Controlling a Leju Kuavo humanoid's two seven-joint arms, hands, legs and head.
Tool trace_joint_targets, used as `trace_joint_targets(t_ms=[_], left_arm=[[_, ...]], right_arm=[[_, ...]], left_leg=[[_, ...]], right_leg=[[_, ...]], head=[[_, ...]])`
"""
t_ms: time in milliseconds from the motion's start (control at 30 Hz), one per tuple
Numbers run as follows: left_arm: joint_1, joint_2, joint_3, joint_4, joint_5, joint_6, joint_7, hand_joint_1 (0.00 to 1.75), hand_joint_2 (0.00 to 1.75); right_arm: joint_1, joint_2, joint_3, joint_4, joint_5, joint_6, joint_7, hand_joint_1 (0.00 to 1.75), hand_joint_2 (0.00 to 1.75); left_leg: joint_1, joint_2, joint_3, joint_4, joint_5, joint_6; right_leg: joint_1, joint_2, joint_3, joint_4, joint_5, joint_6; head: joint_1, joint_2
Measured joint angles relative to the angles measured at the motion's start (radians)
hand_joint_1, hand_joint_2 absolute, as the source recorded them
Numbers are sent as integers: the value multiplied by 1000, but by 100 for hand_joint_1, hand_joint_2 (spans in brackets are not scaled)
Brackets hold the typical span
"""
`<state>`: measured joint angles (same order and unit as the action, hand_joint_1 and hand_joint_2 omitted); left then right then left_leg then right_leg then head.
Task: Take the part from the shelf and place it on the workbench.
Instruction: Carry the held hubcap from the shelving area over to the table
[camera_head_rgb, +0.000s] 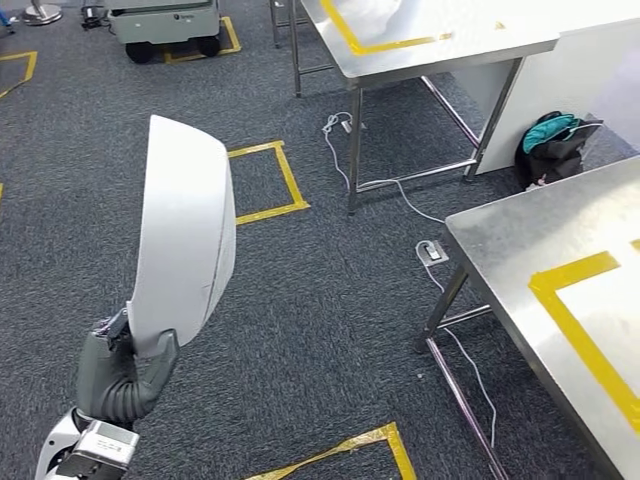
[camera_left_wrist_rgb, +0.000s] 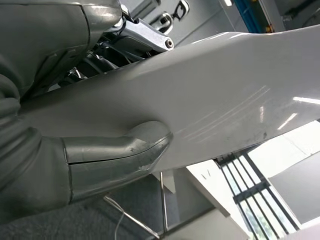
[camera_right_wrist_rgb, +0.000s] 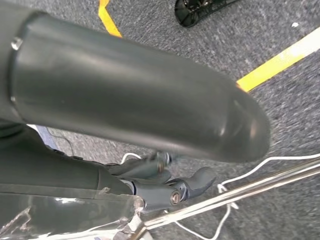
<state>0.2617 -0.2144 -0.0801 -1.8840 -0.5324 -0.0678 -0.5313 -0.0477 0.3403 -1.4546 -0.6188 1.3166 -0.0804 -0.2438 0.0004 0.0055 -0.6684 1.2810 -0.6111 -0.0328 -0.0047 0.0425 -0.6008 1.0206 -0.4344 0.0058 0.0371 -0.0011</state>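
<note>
The left hand (camera_head_rgb: 121, 372) is gripping the large curved white plastic shell part (camera_head_rgb: 185, 235) at lower left of the head view, over grey carpet. The steel workbench with yellow tape (camera_head_rgb: 528, 235) is waiting at right; placing remains. The right hand (camera_right_wrist_rgb: 166, 182) is hanging empty, fingers apart.

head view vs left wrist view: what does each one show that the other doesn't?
Head view alone: the grey carpet floor with yellow tape squares, two steel workbenches, the nearer one marked with yellow tape, and a teal-and-black bag.
Left wrist view alone: the thick grey thumb pressed flat on the part's glossy face, and scuff marks there.
Both: the left hand holding the curved white panel part at one end.
</note>
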Motion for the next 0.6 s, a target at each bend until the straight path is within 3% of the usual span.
trace_joint_targets(t_ms=[67,133,200,267,333,400,467,500,533,600], left_arm=[[0,2,0,2,0,-2,0,175,175],[0,3,0,2,1,-4,0,175,175],[1,4,0,3,2,-5,-1,175,175],[1,5,-1,4,5,-6,-2,175,175],[0,5,-2,4,9,-9,-3,175,175],[2,5,-2,4,11,-12,-4,175,175],[3,5,-2,4,12,-13,-4,175,175],[3,5,-2,4,12,-14,-4,175,175],[3,5,-2,4,12,-14,-4,175,175],[3,5,-2,4,12,-15,-4,175,175]], right_arm=[[1,0,0,0,1,5,0,0,0],[0,0,0,-1,1,7,-1,0,0],[1,0,0,-1,2,7,-2,0,0],[8,0,0,-1,2,7,-2,0,0],[12,0,-1,-2,2,7,-3,0,0],[9,0,-1,-2,3,8,-5,0,0],[8,1,-1,-2,3,8,-6,0,0],[8,1,-1,-2,4,8,-7,0,0],[9,1,-1,-2,4,8,-7,0,0],[9,2,-1,-2,6,8,-7,0,0]], left_leg=[[5,-13,44,-95,67,-1],[12,-50,107,-227,119,-2],[13,-71,129,-280,128,6],[10,-55,128,-285,133,23],[10,-34,129,-289,138,39],[6,-10,129,-291,139,49],[2,16,128,-291,137,52],[1,28,128,-290,137,52],[1,39,129,-290,136,52],[-1,58,134,-290,133,48]], right_leg=[[-3,26,-1,0,4,6],[-4,52,-6,5,7,16],[-6,71,-16,6,13,29],[-11,83,-26,1,19,41],[-9,50,-47,35,-4,49],[-5,-7,-100,152,-72,52],[-5,-30,-154,278,-128,54],[-5,-34,-159,298,-130,54],[-5,-37,-142,276,-114,53],[-4,-64,-61,141,-56,49]], head=[[0,0],[-1,0],[-1,0],[-1,0],[5,0],[10,0],[11,0],[11,0],[11,0],[11,0]])
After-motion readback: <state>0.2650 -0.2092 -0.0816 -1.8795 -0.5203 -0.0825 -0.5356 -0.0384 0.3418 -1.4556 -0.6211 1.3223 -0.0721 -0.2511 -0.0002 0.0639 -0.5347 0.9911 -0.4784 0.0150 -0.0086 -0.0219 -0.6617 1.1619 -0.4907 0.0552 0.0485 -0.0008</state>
